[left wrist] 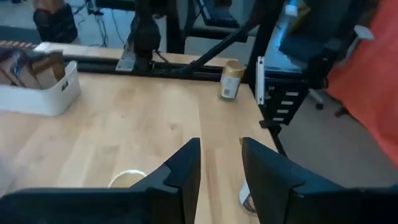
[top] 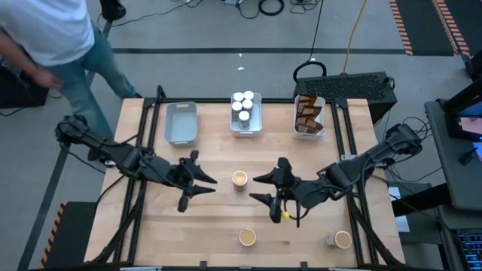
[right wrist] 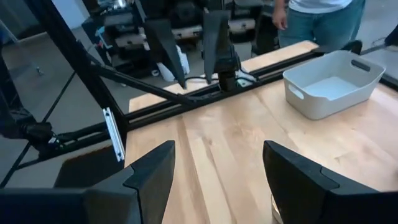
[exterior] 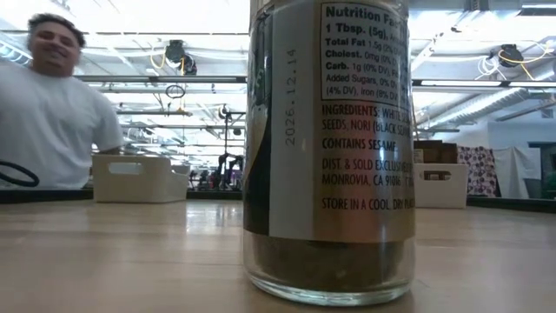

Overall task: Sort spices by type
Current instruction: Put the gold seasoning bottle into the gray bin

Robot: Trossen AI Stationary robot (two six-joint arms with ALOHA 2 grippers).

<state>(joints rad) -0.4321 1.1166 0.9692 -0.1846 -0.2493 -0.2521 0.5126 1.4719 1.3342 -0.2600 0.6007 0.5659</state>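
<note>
Tubs (top: 239,178) stood loose at the frame's centre and bottom on the counter (top: 211,226), looking rigid, light and slick-sided, so you should have gripped the sides, both left gripper (top: 205,185) and right gripper (top: 260,188) empty, jaws parted.

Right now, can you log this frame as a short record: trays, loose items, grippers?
left tray: empty
middle tray: white-capped jars
right tray: brown pouches
loose tubs: one at centre, one at front, one front right
left gripper: open, holding nothing, left of the centre tub
right gripper: open, holding nothing, right of the centre tub
</note>
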